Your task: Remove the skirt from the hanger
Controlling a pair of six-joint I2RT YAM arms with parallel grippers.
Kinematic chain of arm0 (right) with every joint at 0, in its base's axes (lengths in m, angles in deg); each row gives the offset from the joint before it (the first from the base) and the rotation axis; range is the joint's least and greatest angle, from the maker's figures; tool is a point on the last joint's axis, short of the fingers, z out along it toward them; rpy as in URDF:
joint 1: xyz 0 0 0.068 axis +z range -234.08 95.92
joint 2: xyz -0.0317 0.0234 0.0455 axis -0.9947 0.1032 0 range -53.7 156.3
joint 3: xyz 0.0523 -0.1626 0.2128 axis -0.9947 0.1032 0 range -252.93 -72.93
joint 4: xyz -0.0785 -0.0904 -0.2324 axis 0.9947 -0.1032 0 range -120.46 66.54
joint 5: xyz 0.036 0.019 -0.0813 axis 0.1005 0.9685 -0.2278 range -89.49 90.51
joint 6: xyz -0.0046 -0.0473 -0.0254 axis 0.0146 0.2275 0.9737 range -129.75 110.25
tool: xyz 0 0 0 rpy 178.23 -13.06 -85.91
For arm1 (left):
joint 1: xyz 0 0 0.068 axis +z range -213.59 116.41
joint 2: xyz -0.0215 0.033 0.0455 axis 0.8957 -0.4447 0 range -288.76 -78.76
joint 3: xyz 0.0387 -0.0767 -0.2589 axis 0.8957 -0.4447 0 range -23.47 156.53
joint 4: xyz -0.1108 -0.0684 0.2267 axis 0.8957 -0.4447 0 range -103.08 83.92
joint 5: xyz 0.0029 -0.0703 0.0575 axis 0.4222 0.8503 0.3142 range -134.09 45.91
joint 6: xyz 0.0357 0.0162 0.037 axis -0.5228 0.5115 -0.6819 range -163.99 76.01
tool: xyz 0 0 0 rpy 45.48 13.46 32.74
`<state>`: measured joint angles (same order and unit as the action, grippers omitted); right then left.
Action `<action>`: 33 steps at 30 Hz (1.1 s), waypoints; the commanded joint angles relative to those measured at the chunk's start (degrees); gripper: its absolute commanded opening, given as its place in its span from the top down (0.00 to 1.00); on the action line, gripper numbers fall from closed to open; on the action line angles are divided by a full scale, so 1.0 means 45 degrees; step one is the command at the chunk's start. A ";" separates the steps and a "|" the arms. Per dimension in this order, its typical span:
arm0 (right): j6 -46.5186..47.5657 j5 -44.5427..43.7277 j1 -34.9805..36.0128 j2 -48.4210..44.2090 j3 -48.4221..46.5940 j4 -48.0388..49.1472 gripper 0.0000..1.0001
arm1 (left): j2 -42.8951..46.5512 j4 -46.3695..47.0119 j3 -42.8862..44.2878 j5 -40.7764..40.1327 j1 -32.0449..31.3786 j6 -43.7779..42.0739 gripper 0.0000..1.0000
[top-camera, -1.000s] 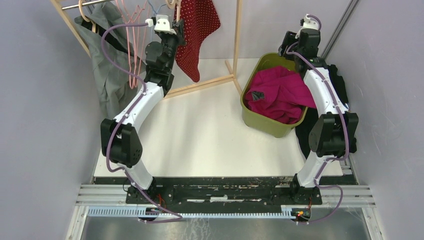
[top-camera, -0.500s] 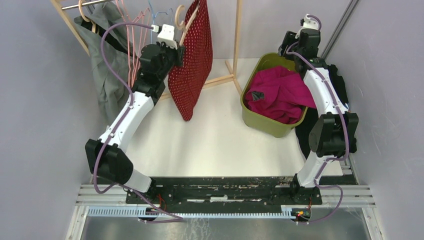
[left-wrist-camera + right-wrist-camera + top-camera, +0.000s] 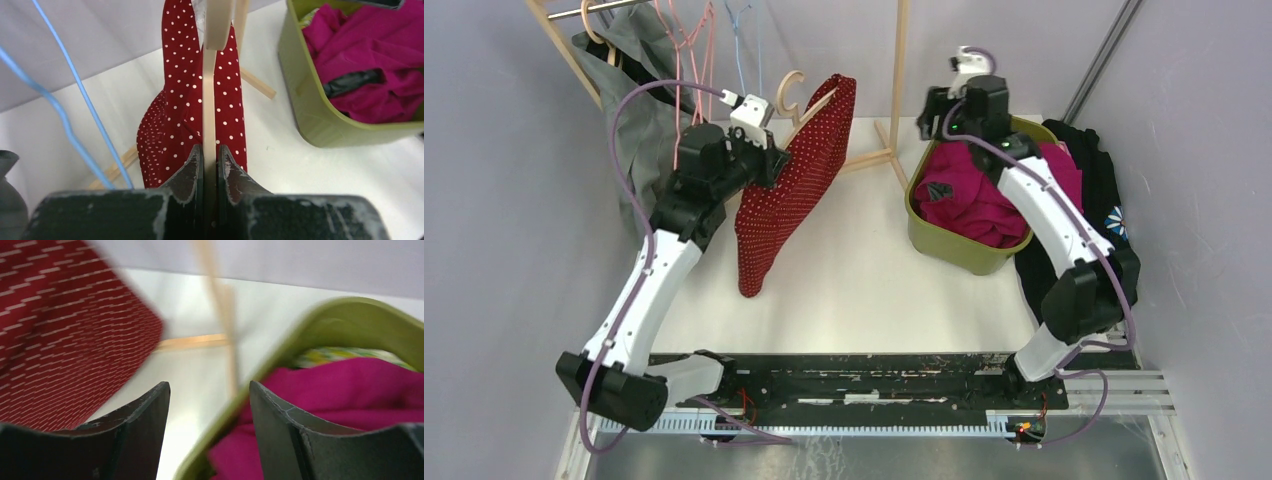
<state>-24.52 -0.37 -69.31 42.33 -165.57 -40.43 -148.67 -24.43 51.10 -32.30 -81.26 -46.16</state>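
Observation:
A red skirt with white dots hangs from a pale wooden hanger, held in the air over the white table. My left gripper is shut on the hanger's bar, and the skirt drapes down either side of it. My right gripper stands open above the left rim of the green bin, holding nothing; in its own view the jaws frame the bin's rim, with the blurred skirt to the left.
A green bin with magenta cloth stands at right, dark clothes beside it. A wooden rack at the back carries pink and blue wire hangers and a grey garment.
My left arm has lifted the hanger and skirt off the rack and drawn them forward and down over the table. My right arm has swung left from behind the bin toward the skirt.

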 commanded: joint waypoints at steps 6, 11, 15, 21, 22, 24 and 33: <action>0.1131 0.1676 0.3612 -0.1241 -0.1844 -0.1790 0.35 | 0.2424 -0.1378 0.0408 0.2253 0.0064 -0.1234 0.97; 0.1222 0.1447 0.4015 -0.1048 -0.3115 -0.2047 0.34 | 0.3109 -0.1484 -0.0222 0.2261 0.0061 -0.0959 0.97; 0.1476 0.1116 0.4106 -0.0544 -0.4229 -0.1875 0.34 | 0.3377 -0.1660 -0.0458 0.2243 0.0059 -0.0831 0.97; 0.1390 0.1023 0.4329 0.0801 -0.5783 -0.1847 0.35 | 0.3512 -0.1624 -0.0526 0.2492 0.0057 -0.0591 0.97; 0.1370 0.1018 0.4377 0.1013 -0.5861 -0.1853 0.35 | 0.3532 -0.1625 -0.0517 0.2511 0.0057 -0.0591 0.97; 0.1299 0.1034 0.4463 0.1300 -0.5873 -0.1857 0.35 | 0.3560 -0.1698 -0.0461 0.2555 0.0043 -0.0627 0.97; 0.1323 0.0661 0.4482 0.1625 -0.5263 -0.1697 0.39 | 0.3455 -0.1631 -0.0390 0.2614 0.0001 -0.0591 0.97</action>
<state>-18.88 4.30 -49.23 50.35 -188.91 -50.16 -134.44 -37.09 47.80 -22.53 -81.29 -48.65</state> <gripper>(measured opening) 0.630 0.121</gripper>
